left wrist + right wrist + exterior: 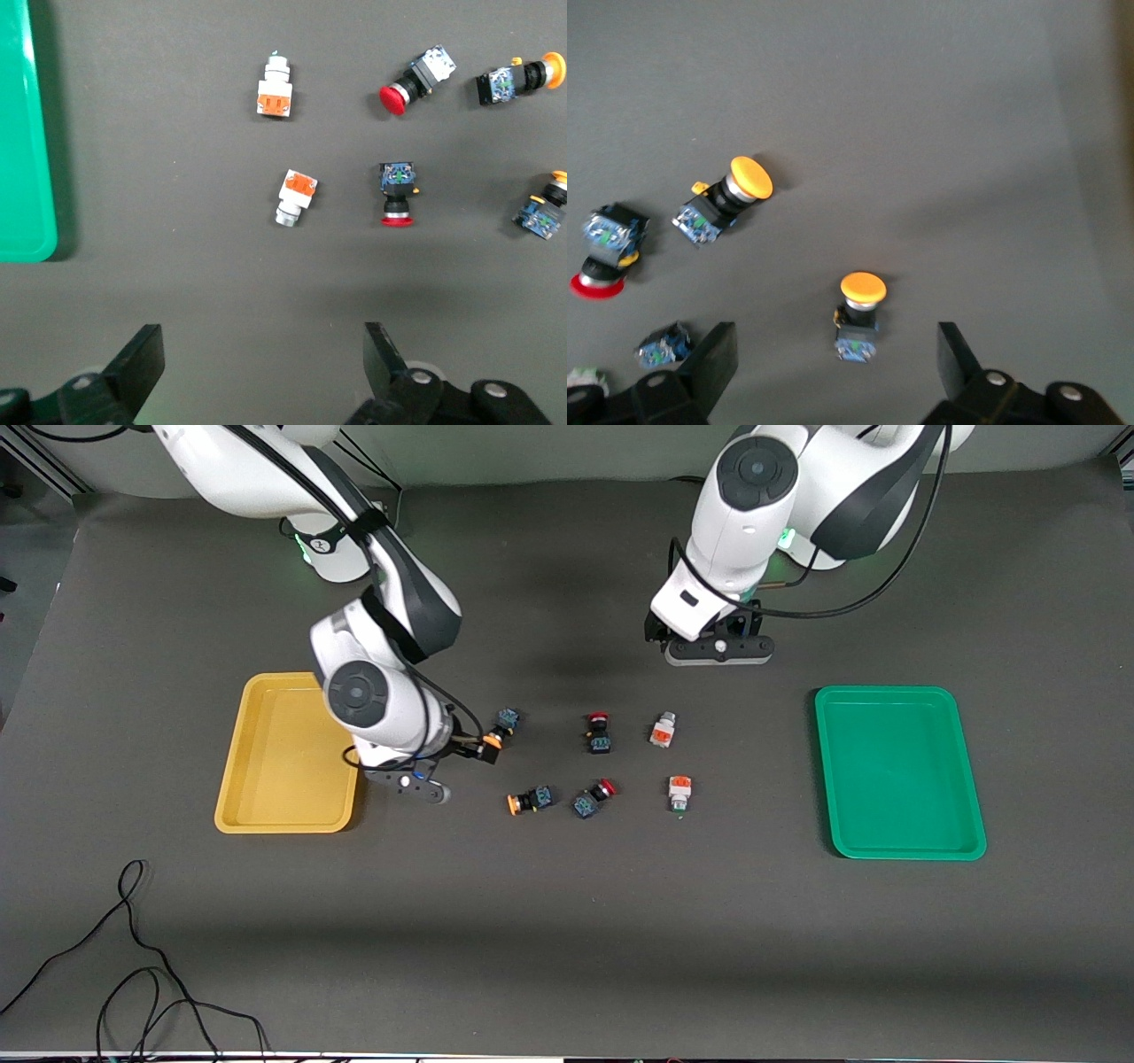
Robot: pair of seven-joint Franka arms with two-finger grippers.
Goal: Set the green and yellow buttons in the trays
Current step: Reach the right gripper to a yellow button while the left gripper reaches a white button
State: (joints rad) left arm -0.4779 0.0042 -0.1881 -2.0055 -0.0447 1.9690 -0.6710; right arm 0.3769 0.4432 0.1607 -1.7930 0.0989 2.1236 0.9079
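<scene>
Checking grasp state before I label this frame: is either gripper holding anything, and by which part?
Nothing is held. The right gripper is open over a yellow-capped button beside the yellow tray; the left gripper hangs open over bare table.

We are in a robotics lab: two white arms [381, 611] are bolted along a bench [567, 921] under dark grey cloth, with loose cables [133, 965] trailing across it.
</scene>
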